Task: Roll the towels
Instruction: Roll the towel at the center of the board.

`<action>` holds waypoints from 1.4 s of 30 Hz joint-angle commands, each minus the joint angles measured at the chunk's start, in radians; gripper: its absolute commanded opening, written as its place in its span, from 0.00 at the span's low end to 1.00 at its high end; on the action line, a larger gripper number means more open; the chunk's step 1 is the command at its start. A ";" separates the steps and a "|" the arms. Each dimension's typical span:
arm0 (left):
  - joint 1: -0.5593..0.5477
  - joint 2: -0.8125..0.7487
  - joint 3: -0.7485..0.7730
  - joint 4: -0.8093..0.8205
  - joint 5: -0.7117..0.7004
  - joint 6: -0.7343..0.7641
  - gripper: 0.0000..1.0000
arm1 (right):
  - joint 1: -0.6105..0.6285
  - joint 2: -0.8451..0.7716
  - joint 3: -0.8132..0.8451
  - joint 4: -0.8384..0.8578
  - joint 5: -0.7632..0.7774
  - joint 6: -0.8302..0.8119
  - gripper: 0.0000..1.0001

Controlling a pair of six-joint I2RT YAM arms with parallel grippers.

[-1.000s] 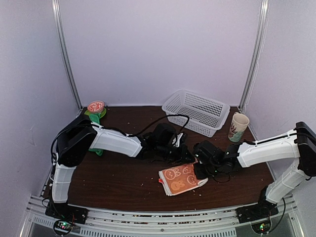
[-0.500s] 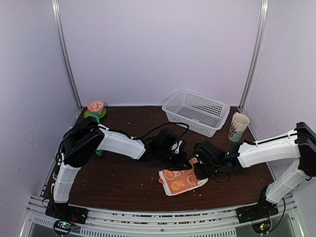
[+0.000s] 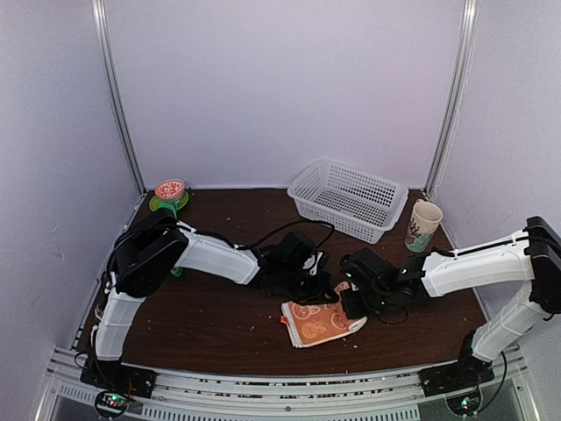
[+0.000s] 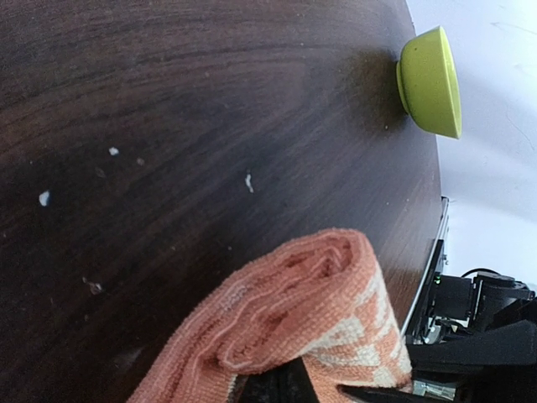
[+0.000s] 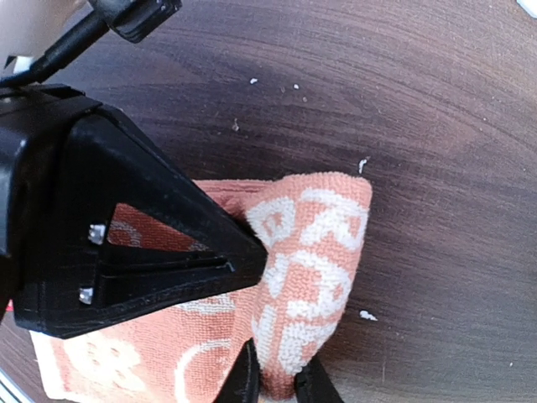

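Note:
The peach-orange bunny towel [image 3: 323, 323] lies at the table's front middle, its far edge folded up. My left gripper [image 3: 321, 288] is at that far edge and is shut, with the jaws [image 4: 289, 382] mostly hidden under the cloth. My right gripper [image 3: 349, 303] is slightly open around the towel's rolled right corner [image 5: 323, 252], and its fingertips [image 5: 247, 378] touch the cloth from both sides. The left gripper [image 5: 126, 243] fills the left of the right wrist view. Only a scrap of green cloth [image 3: 176, 271] shows behind the left arm.
A white mesh basket [image 3: 349, 200] stands at the back right with a printed cup [image 3: 423, 224] beside it. A green dish [image 3: 168, 202] with a pink lid sits at the back left and another green bowl shows in the left wrist view [image 4: 430, 81]. Crumbs dot the dark table.
My left gripper has come down onto the towel's far edge. The towel has barely changed. The right gripper has barely moved.

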 commanded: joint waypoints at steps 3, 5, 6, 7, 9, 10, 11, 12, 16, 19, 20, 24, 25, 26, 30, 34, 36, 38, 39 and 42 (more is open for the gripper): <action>0.002 0.021 -0.026 0.046 -0.004 0.012 0.00 | 0.008 -0.044 0.024 -0.004 -0.030 -0.024 0.17; 0.002 0.021 -0.029 0.050 0.003 0.011 0.00 | 0.008 -0.044 0.031 -0.007 -0.041 -0.044 0.17; 0.002 0.019 -0.032 0.053 0.005 0.010 0.00 | 0.008 -0.045 0.035 -0.007 -0.048 -0.055 0.18; 0.002 0.018 -0.034 0.055 0.008 0.009 0.00 | 0.008 -0.046 0.038 -0.007 -0.055 -0.065 0.18; 0.002 0.014 -0.040 0.059 0.011 0.005 0.00 | 0.009 -0.042 0.050 -0.013 -0.063 -0.087 0.18; 0.002 0.013 -0.041 0.059 0.012 0.002 0.00 | 0.011 -0.040 0.056 -0.017 -0.062 -0.097 0.18; 0.002 0.013 -0.040 0.059 0.014 -0.004 0.00 | 0.015 -0.036 0.064 -0.024 -0.057 -0.105 0.18; 0.002 0.013 -0.038 0.064 0.018 -0.009 0.01 | 0.019 -0.028 0.074 -0.034 -0.048 -0.111 0.15; 0.002 -0.002 -0.029 0.059 0.026 -0.011 0.03 | 0.039 0.018 0.115 -0.083 0.010 -0.122 0.05; 0.002 -0.024 -0.042 0.055 0.027 -0.009 0.08 | 0.064 0.044 0.136 -0.105 0.060 -0.122 0.00; 0.002 -0.030 -0.047 0.053 0.028 -0.012 0.09 | 0.071 0.052 0.140 -0.108 0.072 -0.121 0.00; 0.002 -0.048 -0.073 0.062 0.029 -0.015 0.11 | 0.084 0.079 0.150 -0.114 0.104 -0.108 0.00; 0.002 -0.053 -0.080 0.066 0.029 -0.015 0.11 | 0.087 0.082 0.150 -0.116 0.108 -0.105 0.00; 0.002 -0.055 -0.085 0.067 0.028 -0.016 0.10 | 0.087 0.084 0.149 -0.117 0.113 -0.100 0.00; 0.002 -0.055 -0.093 0.074 0.024 -0.015 0.09 | 0.087 0.087 0.148 -0.163 0.168 -0.062 0.00; 0.002 -0.041 -0.083 0.078 0.022 -0.015 0.07 | 0.088 0.095 0.153 -0.203 0.196 -0.025 0.10; 0.002 -0.030 -0.079 0.081 0.022 -0.017 0.07 | 0.087 0.074 0.143 -0.192 0.179 -0.013 0.26; 0.002 -0.024 -0.078 0.085 0.023 -0.019 0.06 | 0.084 0.046 0.135 -0.184 0.161 0.002 0.41; 0.002 -0.023 -0.078 0.084 0.022 -0.020 0.06 | 0.082 0.033 0.129 -0.179 0.150 0.008 0.45; 0.002 -0.019 -0.075 0.083 0.025 -0.020 0.06 | 0.064 -0.024 0.104 -0.152 0.107 0.026 0.55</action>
